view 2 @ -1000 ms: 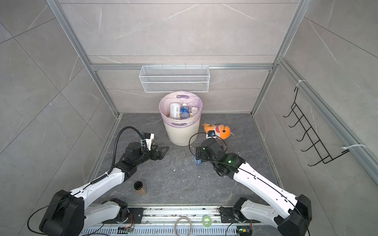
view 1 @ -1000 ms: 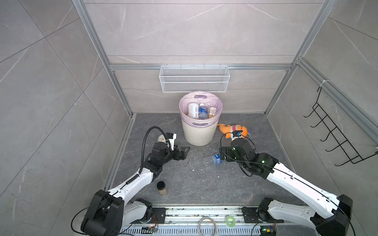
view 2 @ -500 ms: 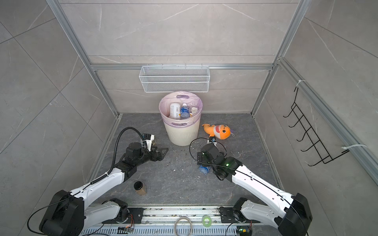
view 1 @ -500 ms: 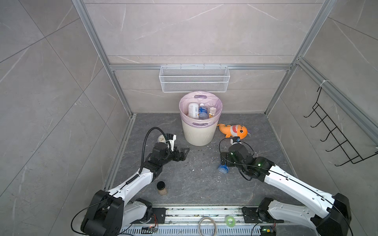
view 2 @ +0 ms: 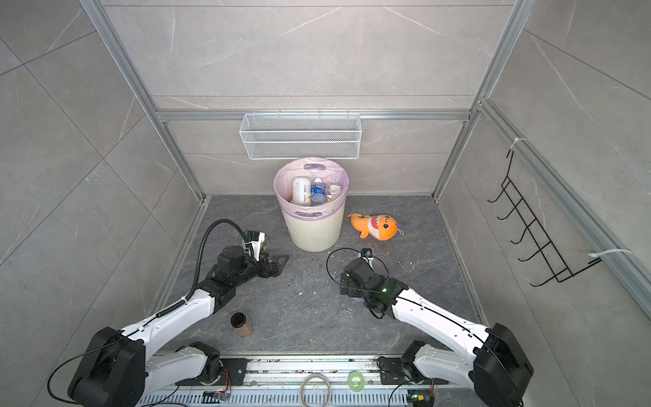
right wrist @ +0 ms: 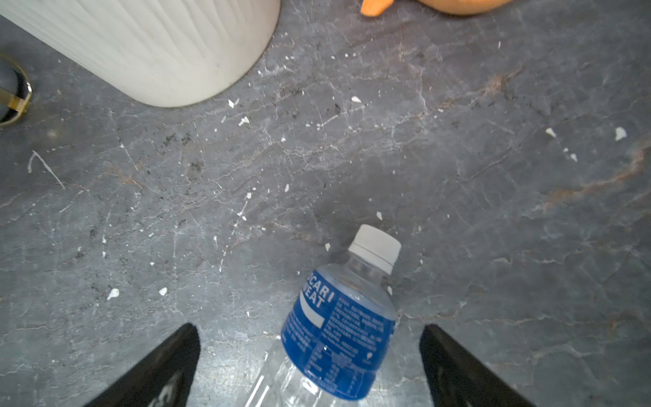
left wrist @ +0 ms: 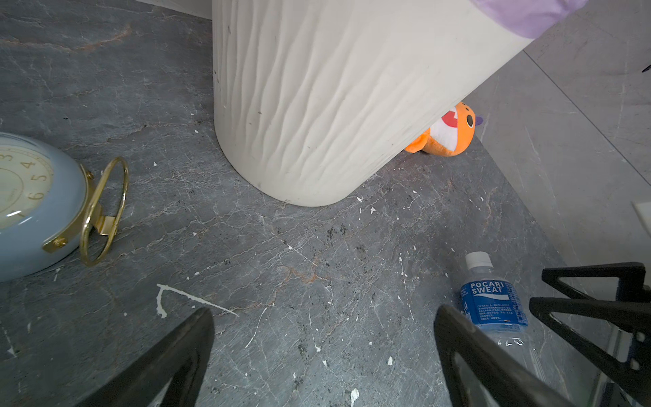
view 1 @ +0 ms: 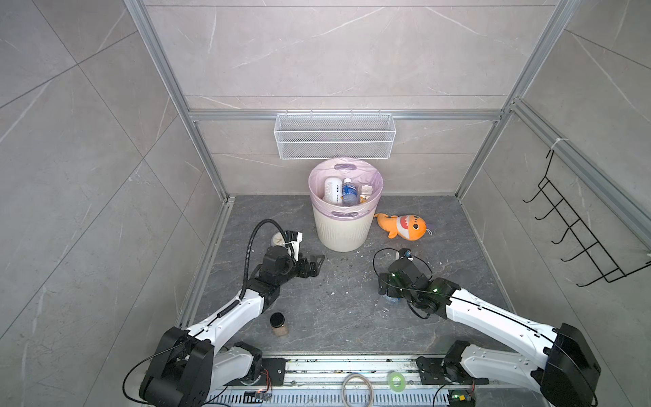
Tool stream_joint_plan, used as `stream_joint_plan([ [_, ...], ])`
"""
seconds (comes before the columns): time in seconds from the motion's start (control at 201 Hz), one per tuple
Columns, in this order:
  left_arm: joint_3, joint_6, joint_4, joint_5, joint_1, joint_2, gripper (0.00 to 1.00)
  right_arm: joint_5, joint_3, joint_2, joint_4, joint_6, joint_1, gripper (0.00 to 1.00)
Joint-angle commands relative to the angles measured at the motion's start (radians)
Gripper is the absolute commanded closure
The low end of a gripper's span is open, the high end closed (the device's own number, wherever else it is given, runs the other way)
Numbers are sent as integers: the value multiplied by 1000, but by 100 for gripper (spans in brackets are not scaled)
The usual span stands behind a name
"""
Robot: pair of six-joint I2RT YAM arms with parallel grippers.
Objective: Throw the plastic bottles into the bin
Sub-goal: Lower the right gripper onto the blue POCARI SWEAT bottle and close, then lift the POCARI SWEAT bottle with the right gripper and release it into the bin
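Right wrist view: a clear plastic bottle [right wrist: 338, 327] with a white cap and a blue label lies on its side on the dark grey bench [right wrist: 493, 176]. Its body sits between the right fingers [right wrist: 158, 370], which stand wide apart. Bare bench shows on either side of the bottle, so nothing is clamped, and the cap points away from the wrist. In a top view the same bottle is almost wholly hidden under the right wrist, with only a pale sliver [view 1: 391, 300] showing. That spot is in front of the bin [view 1: 343, 229] and to its right, well apart from it. The left fingers [left wrist: 169, 363] are likewise spread and hold nothing. In both top views they hover low near the foot of the bin on its left side, with a round pale-blue clock [left wrist: 28, 204] lying flat close by. The bin stands upright at the back of the bench beneath a white wire basket [view 1: 334, 137]. Its lilac liner [view 1: 375, 186] is folded over the rim, and several bottles [view 1: 348, 192] stand inside. An orange plush toy [view 1: 403, 227] lies just to the right of the bin, and a black-lidded jar [view 1: 278, 324] stands beside the left forearm.
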Motion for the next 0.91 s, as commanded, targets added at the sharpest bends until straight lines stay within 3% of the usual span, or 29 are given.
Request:
stream_joint_plan([
  [0.0, 16, 25, 3, -16, -2, 7, 1, -4, -39, 16, 12, 58, 10, 1],
  [0.552, 20, 33, 1, -22, -2, 22, 0, -41, -46, 220, 132, 121, 92, 4],
  [0.751, 23, 31, 3, -18, -1, 33, 1, -52, -64, 226, 157, 109, 99, 22],
  [0.901, 27, 29, 3, -16, -2, 43, 0, -11, -104, 145, 188, 85, 137, 45],
])
